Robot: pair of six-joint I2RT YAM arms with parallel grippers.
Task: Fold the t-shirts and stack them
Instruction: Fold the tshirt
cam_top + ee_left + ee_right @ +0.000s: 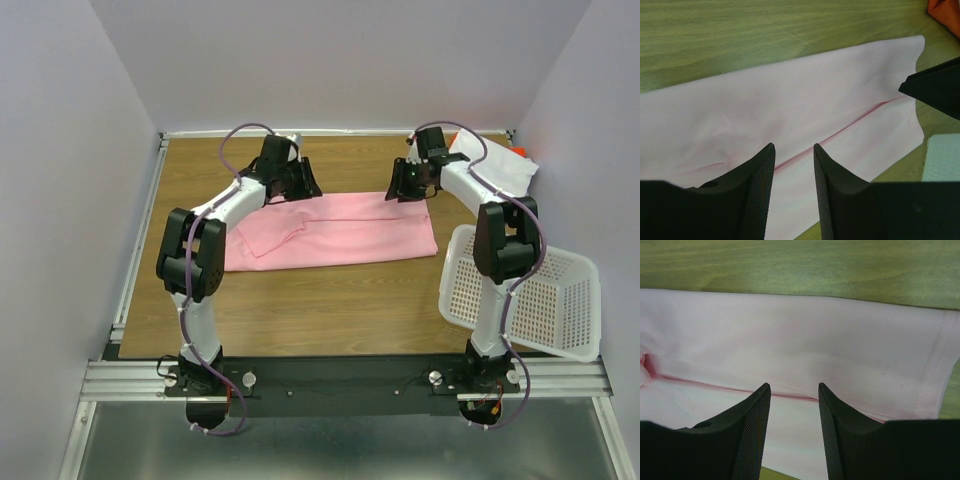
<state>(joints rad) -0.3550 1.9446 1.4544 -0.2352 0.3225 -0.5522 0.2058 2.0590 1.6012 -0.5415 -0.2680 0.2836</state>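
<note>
Wooden table (300, 310), pink t-shirt (340, 235) beneath left gripper (793, 146) and right gripper (793, 385), both parted, seemingly hovering.

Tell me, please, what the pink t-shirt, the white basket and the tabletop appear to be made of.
Pink t-shirt: soft matte cloth, probably cotton; it lies limp with a creased fold and a stitched hem.
Basket: rigid white plastic, judging by its even grid of holes.
Tabletop: wood or wood-look laminate, smooth; grain streaks show, but which is unclear.

Pink t-shirt (340, 230) lies flat, folded lengthwise; orange t-shirt (518, 152) peeks from behind white t-shirt (495, 168), far right.
</note>
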